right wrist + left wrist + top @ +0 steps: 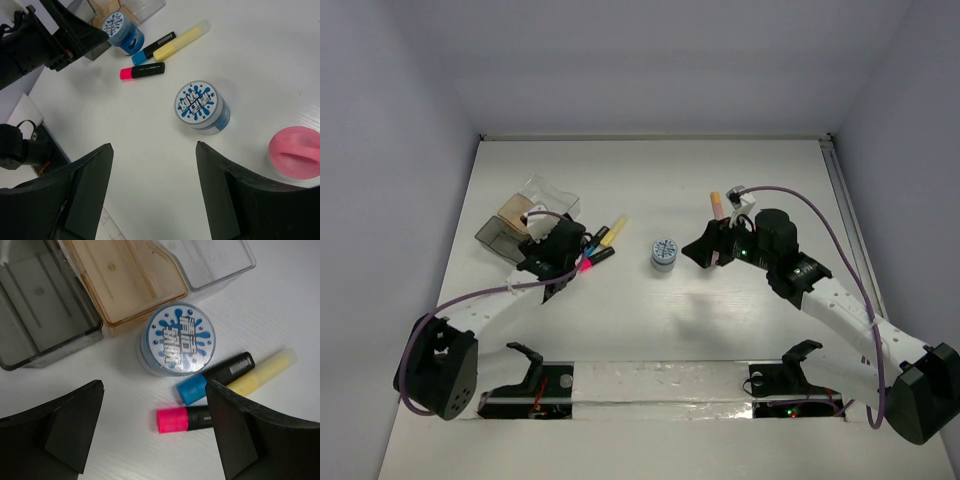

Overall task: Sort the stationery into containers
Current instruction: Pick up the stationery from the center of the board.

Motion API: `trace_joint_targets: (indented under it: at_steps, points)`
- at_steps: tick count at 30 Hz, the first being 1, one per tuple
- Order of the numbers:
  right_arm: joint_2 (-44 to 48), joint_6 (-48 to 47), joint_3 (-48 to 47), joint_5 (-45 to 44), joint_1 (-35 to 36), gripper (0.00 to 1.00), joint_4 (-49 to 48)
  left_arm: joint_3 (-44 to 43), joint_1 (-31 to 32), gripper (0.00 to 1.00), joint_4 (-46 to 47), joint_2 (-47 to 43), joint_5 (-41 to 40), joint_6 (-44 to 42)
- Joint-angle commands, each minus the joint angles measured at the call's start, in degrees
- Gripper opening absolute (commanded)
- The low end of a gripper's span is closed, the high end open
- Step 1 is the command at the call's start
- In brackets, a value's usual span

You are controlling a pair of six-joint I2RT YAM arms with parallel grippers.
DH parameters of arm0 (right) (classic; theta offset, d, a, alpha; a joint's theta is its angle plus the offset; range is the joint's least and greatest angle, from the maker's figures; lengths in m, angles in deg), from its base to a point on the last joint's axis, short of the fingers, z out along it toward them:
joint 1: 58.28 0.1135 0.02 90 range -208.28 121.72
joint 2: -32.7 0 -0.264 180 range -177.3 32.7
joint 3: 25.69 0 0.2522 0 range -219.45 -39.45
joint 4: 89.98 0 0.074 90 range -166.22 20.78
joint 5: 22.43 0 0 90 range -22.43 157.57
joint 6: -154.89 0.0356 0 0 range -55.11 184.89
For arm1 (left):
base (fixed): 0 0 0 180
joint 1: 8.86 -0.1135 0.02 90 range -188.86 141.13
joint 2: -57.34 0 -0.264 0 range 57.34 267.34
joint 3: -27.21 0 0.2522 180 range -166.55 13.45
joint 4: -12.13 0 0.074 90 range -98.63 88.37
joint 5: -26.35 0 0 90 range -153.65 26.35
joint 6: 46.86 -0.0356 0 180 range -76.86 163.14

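Surface: white.
Left pincer: apart, above round blue-and-white tin beside tan clear plastic box.
Right pincer: apart, above second matching tin.

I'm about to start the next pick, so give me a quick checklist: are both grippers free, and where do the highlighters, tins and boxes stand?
1. Left gripper open and empty: ok.
2. Right gripper open and empty: ok.
3. Brown box free to receive items: ok, nothing inside.
4. Highlighters boxed: not ok. The pink highlighter, blue highlighter and yellow highlighter lie on the table.
5. Tins boxed: not ok. The left tin stands beside the brown box, and the middle tin is ahead of the right gripper.
6. Tin fits a box: cannot tell.
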Motion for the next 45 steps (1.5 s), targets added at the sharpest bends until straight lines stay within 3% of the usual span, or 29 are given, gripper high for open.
trace_joint_targets:
  at_steps: [1, 12, 30, 33, 40, 45]
  points:
    - [0.30, -1.36, 0.07, 1.20, 1.09, 0.74, -4.05, -3.11, -1.22, 0.81, 6.61, 1.57, 0.67, -3.59]
    - [0.04, -1.80, 0.15, 1.46, 2.15, 0.75, -4.49, -9.08, -2.98, 0.79, 8.12, 11.76, 3.13, -7.12]
    - [0.03, -2.15, 0.42, -0.21, 2.68, 0.75, -3.61, -13.04, -4.56, 0.73, 6.80, 19.59, 2.26, -7.29]
    - [0.21, -2.07, 0.51, -0.30, 2.68, 0.75, -3.61, -13.13, -4.56, 0.68, 6.80, 19.85, 1.64, -7.38]
    - [-0.05, -1.89, 0.77, 0.14, 2.68, 0.75, -3.96, -13.92, -4.04, 0.33, 4.70, 12.75, 3.39, -7.29]
    - [-0.67, -1.80, 0.77, 0.14, 2.68, 0.75, -4.14, -15.41, -3.25, 0.27, 4.96, -0.07, 5.77, -10.01]
